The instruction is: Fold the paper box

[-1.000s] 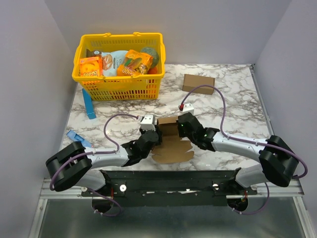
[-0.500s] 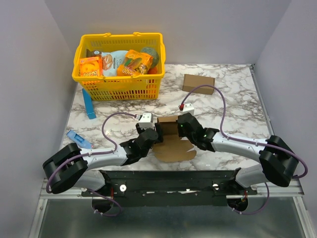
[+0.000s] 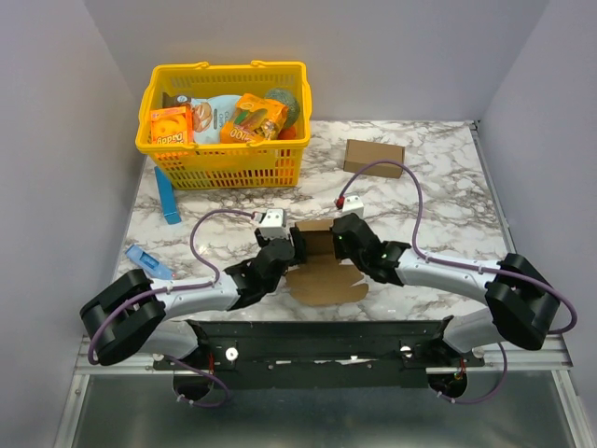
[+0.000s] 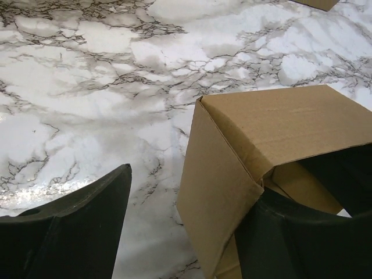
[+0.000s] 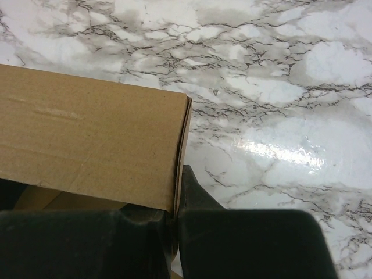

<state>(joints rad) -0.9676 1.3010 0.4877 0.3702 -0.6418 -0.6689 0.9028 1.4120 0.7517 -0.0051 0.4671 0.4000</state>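
Observation:
The paper box [image 3: 315,245] stands half-erected at the table's middle, brown and unprinted, with a flat flap [image 3: 328,283] lying toward the near edge. My left gripper [image 3: 293,248] is at the box's left side. In the left wrist view, that gripper [image 4: 197,186] is open: the box's left wall [image 4: 218,186] stands between the fingers, one finger [image 4: 302,238] inside the box, the other [image 4: 75,226] apart from it. My right gripper [image 3: 339,241] is shut on the box's right wall [image 5: 87,145]; in its wrist view, this gripper [image 5: 178,200] pinches the wall's edge.
A yellow basket [image 3: 224,168] with snack packs stands at the back left. A longer brown carton [image 3: 373,157] lies at the back right. A blue stick [image 3: 168,196] and a blue clip-like piece [image 3: 145,259] lie at the left.
My left gripper has opened and let go of the box's left wall, shifting slightly away from me. The right gripper has kept its hold.

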